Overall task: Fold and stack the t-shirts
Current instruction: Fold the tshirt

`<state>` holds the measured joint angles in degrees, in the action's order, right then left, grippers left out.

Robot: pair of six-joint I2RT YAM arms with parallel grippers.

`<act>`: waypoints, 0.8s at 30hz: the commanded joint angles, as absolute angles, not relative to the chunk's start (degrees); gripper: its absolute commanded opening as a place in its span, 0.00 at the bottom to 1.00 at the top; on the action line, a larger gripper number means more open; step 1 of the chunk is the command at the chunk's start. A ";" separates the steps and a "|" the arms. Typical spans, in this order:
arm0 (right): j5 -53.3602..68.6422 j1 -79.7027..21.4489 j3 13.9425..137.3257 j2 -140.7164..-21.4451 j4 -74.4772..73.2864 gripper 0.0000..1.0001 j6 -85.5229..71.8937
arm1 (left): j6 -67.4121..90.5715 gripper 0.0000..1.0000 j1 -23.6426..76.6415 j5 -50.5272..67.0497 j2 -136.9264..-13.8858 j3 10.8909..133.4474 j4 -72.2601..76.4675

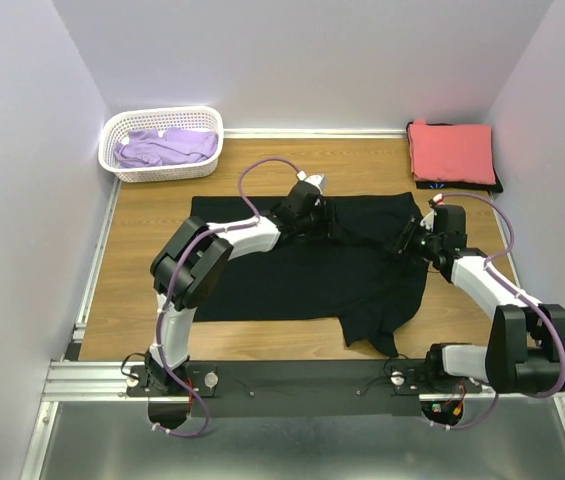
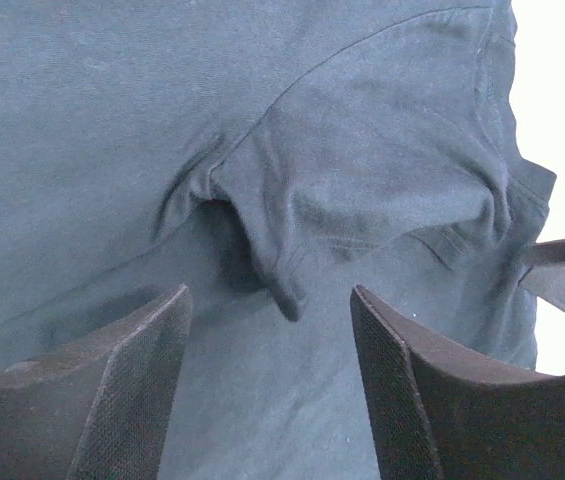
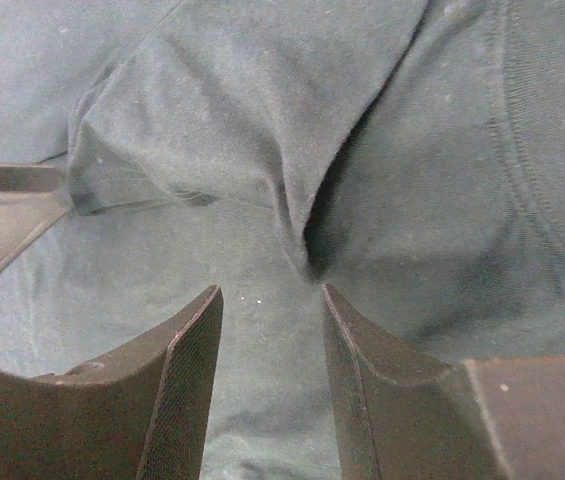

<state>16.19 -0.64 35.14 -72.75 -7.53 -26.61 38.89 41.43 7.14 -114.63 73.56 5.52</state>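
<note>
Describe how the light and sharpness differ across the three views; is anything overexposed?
Top external: even light, sharp, but the black t-shirt is so dark its folds barely show. Left wrist: cloth reads blue-grey with clear seams; the right edge is blown out white. Right wrist: same tint; white patches at the top corners.

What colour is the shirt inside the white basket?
The shirt in the basket is lavender, a plain pale purple. It shows best in the top external view.

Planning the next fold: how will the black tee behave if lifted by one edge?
Probably floppy: the black tee bunches into soft folds in both wrist views. Likely to sag when lifted, as its near corner lies crumpled.
</note>
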 commanded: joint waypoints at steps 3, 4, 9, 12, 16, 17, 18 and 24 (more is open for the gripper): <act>18.89 1.40 32.17 -74.27 1.04 0.49 -28.48 | 39.29 0.58 42.89 9.75 -118.73 77.25 6.68; 19.07 1.49 31.91 -74.35 1.49 0.49 -28.48 | 39.29 0.57 42.98 9.93 -119.00 77.95 6.68; 20.65 2.02 31.03 -76.72 4.47 0.48 -29.09 | 39.37 0.55 43.24 10.02 -120.32 79.01 6.68; 21.44 2.02 30.50 -77.96 6.06 0.48 -29.18 | 39.55 0.54 43.24 10.11 -120.32 78.58 6.59; 22.67 2.11 29.80 -79.36 7.82 0.47 -29.44 | 39.73 0.44 43.24 9.84 -120.41 77.87 6.59; 22.94 2.11 29.62 -79.80 8.17 0.47 -29.44 | 39.81 0.42 43.24 9.84 -120.32 77.87 6.59; 23.29 2.11 29.53 -80.41 8.78 0.47 -29.44 | 39.81 0.37 43.24 9.84 -120.50 77.87 6.59; 24.60 2.11 29.18 -83.31 10.72 0.47 -29.09 | 39.64 0.24 43.16 9.41 -119.62 78.40 6.07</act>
<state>22.26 1.63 29.91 -81.43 7.66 -28.95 39.77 42.87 8.86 -119.70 77.67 5.87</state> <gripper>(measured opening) 0.469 0.255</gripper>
